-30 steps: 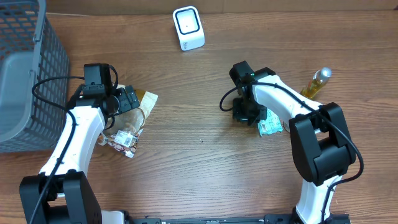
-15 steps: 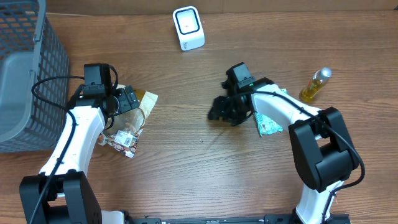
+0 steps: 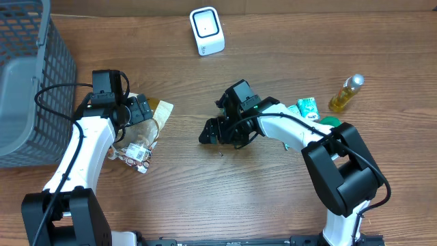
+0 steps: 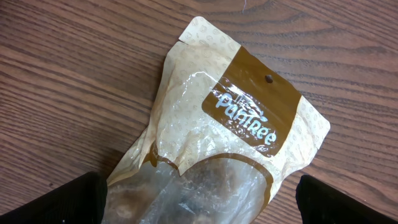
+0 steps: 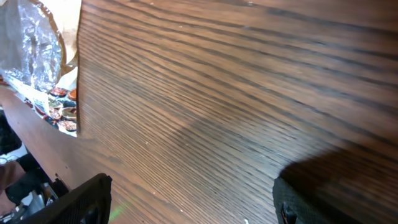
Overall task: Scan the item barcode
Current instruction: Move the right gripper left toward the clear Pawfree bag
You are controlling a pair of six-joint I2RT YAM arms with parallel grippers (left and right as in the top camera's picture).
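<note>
Over to the left gripper [image 4: 199, 208]: spread wide, straddling the snack bag [image 4: 236, 124], not clamped on it. Now the right gripper [image 3: 213, 131]: also parted, empty, hanging over bare table [image 3: 273, 198]. Off to its right, lying loose near the bottle [image 3: 346, 92], the green packet [image 3: 307, 108]. Well apart at the far edge, the scanner [image 3: 207, 31].

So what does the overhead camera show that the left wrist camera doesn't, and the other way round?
Only overhead: the white scanner, the grey basket, the yellow bottle, the green packet and both arms, with the right gripper open over bare wood. Only left wrist: the brand lettering and hang hole on the snack bag, seen up close. Both: that snack bag lying on the wooden table, by the open left gripper.
</note>
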